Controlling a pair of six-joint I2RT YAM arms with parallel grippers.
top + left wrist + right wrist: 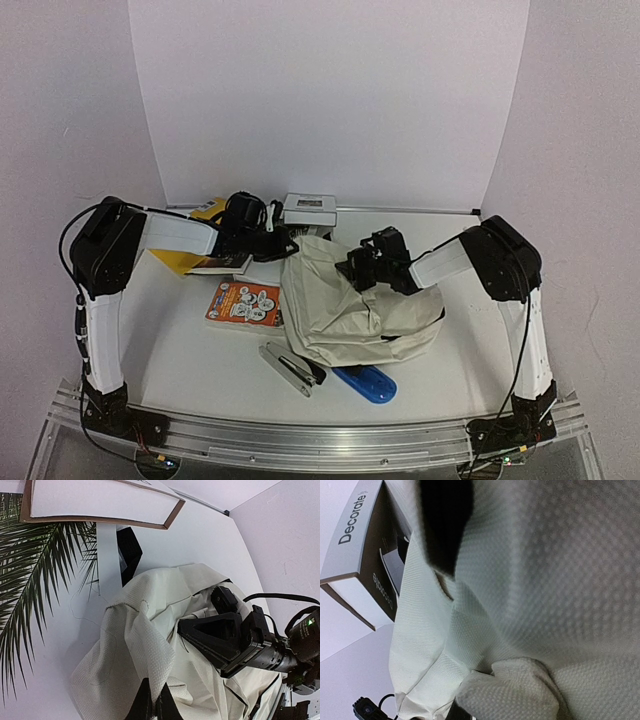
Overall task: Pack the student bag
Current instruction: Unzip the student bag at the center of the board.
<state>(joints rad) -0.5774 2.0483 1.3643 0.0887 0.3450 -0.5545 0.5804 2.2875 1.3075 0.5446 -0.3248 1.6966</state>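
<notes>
Item, front to back: stapler (pixel 293 368) and blue case (pixel 365 383) unpacked at the near edge; student bag (pixel 350 310) slumped mid-table, my left claw (pixel 154 701) and right claw (pixel 352 271) each pinched shut on its cream cloth, presumably to spread the mouth; Decorate book (pixel 308 210) behind.

The student bag (pixel 350 310) is matt cream cloth, and up close the weave looks coarse and waffle-ish. The table (pixel 180 350) looks smooth, matt white. The stapler (pixel 290 368) reads as dull grey metal, the blue oblong thing (pixel 365 383) as smooth plastic, and the front rail (pixel 300 437) as bare aluminium.
</notes>
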